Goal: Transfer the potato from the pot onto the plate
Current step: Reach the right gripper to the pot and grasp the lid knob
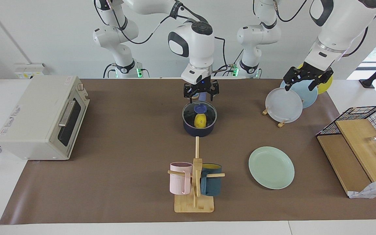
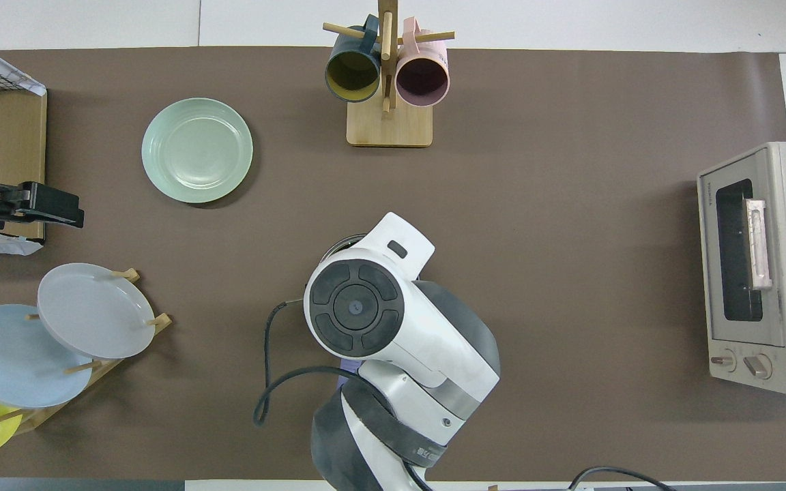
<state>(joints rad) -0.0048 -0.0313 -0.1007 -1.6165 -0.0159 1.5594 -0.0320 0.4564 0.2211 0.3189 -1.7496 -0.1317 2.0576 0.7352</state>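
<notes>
While both arms hung over the robots' edge of the brown mat, the table read this way, from the right arm's end to the left arm's end:

Toaster oven (image 1: 41, 119): sat at the right arm's end, door shut.
Right gripper (image 1: 201, 92): hung over the pot's rim nearer the robots, fingers spread apart, holding nothing.
Pot (image 1: 199, 128): stood mid-table with a clear lid (image 1: 199, 112) and blue knob on it.
Potato (image 1: 200, 121): lay inside the pot, seen through the lid.
Mug rack (image 1: 195, 182): stood farther from the robots than the pot, with a pink mug (image 1: 180, 178) and a navy mug (image 1: 211, 184).
Plate (image 1: 271, 167): lay flat toward the left arm's end, well apart from the pot.
Left gripper (image 1: 305, 80): hovered near the plate rack (image 1: 282, 123), fingers spread, holding nothing.
Wire basket (image 1: 369, 119): stood at the left arm's end.
</notes>
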